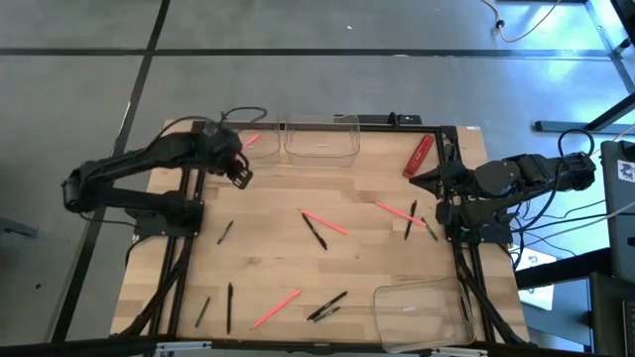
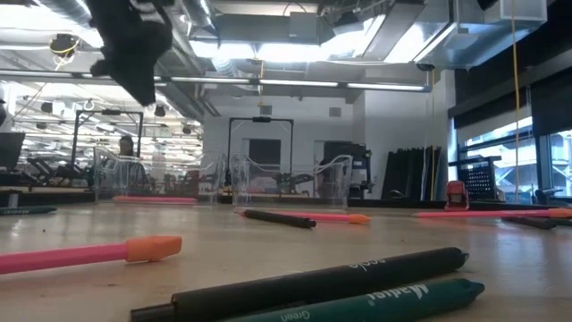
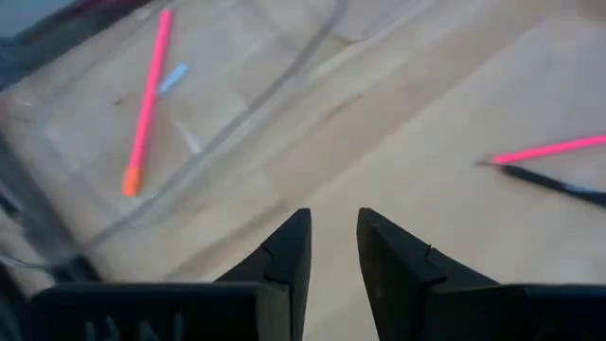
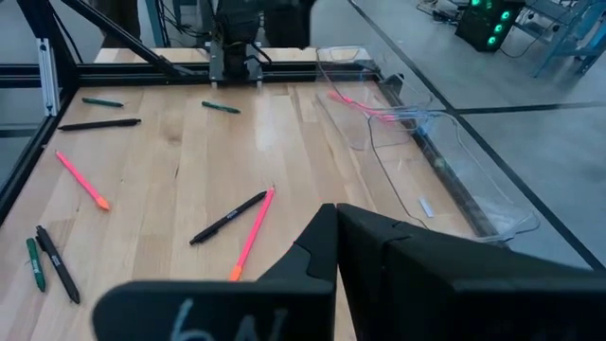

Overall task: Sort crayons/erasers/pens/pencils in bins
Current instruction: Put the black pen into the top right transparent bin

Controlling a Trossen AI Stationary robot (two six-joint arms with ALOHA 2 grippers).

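Three clear bins stand on the wooden table: one at the far left [image 1: 260, 116], one at the far middle [image 1: 319, 149] and one at the near right [image 1: 422, 315]. A pink pencil [image 3: 147, 95] lies flat in the far-left bin [image 3: 248, 112]. Several pink pencils and black and dark green pens lie loose on the table, among them a pink and black pair [image 1: 319, 226] at the middle. My left gripper [image 3: 333, 227] hangs slightly open and empty above the table [image 1: 243, 178], just near of the far-left bin. My right gripper [image 4: 336, 216] is shut and empty at the table's right side [image 1: 417, 178].
A red flat object [image 1: 418, 154] lies at the far right by the frame. More pens lie near the right gripper [image 1: 402, 212] and along the near edge [image 1: 276, 307], where a black and green pair [image 2: 357, 291] also lies. Black frame rails edge the table.
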